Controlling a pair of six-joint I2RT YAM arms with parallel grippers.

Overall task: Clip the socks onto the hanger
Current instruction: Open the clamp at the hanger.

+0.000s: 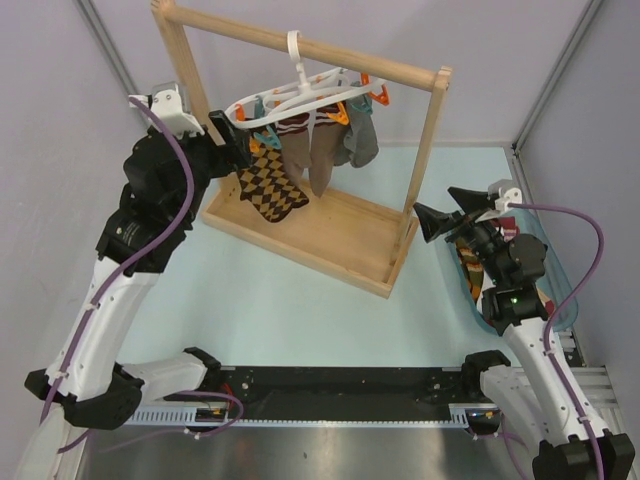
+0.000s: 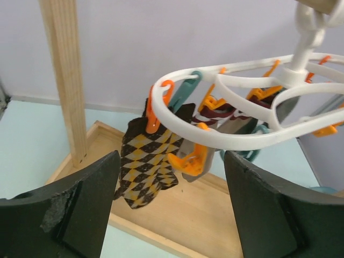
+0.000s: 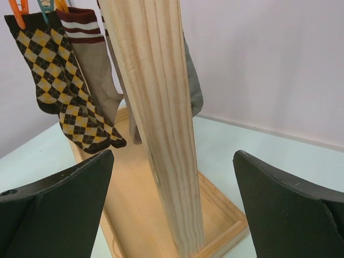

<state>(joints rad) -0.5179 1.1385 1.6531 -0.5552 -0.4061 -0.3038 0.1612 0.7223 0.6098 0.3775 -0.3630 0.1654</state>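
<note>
- Top view: hanger is hooked on the top bar of the wooden rack.
- 4 socks are clipped under it: argyle sock, striped-cuff sock, tan sock, grey sock. All hang free above the rack's base tray.
- Left pincer sits at the hanger's left end, about level with the ring and just beside the rack's left post.
- Left wrist view: left pincer is released, fingers spread wide with nothing gripped. The hanger's white ring lies beyond and above the gap, apart from both fingers.
- Only this view gives clip detail. An orange clip bites the cuff of the argyle sock, with a teal clip right beside it.
- A 2nd orange clip hangs off the near rim; cannot tell if it holds anything.
- Right pincer is released, jaws wide, holding nothing.
- The right wrist view puts the right post dead centre beyond the right pincer. The top view shows this pincer just right of that post, not touching.
- The right wrist view shows the socks side-on: argyle sock, maroon bands on the striped-cuff sock, grey sock mostly hidden behind the post. Of the hanger, only clip tips show at the top edge.
- The top view shows the bin at the right edge of the tabletop, with loose socks inside, partly under the right arm.
</note>
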